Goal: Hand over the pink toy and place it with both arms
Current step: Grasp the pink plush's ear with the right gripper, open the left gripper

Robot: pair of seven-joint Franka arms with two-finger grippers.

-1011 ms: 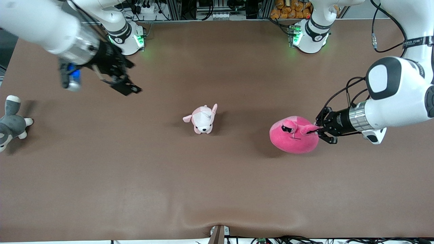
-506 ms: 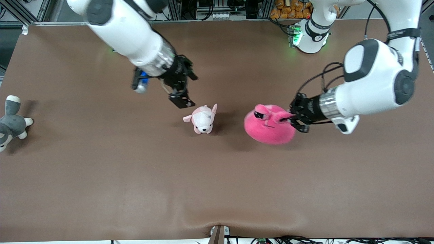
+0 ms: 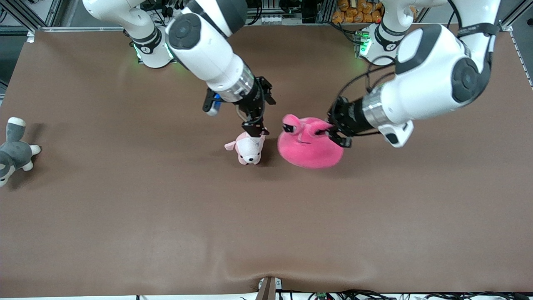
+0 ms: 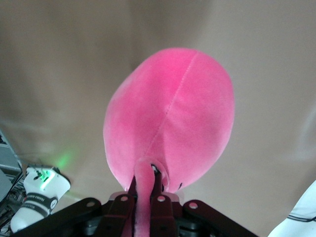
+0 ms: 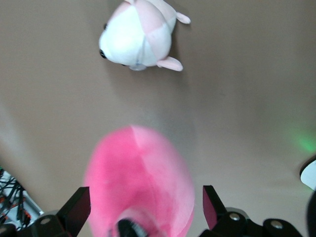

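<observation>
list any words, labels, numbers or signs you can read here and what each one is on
No text here can be read for certain.
Black band on the left arm's upper link: printed lettering, too small to read.
Round marks on the two white arm bases: logos, too small to read.
Round hot-pink plush toy, pale pink-and-white plush puppy, grey-and-white plush animal: no writing visible.

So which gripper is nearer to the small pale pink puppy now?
Right. The right gripper hangs open high above the puppy; the left gripper is off beside it, shut on the pink toy's ear.
</observation>
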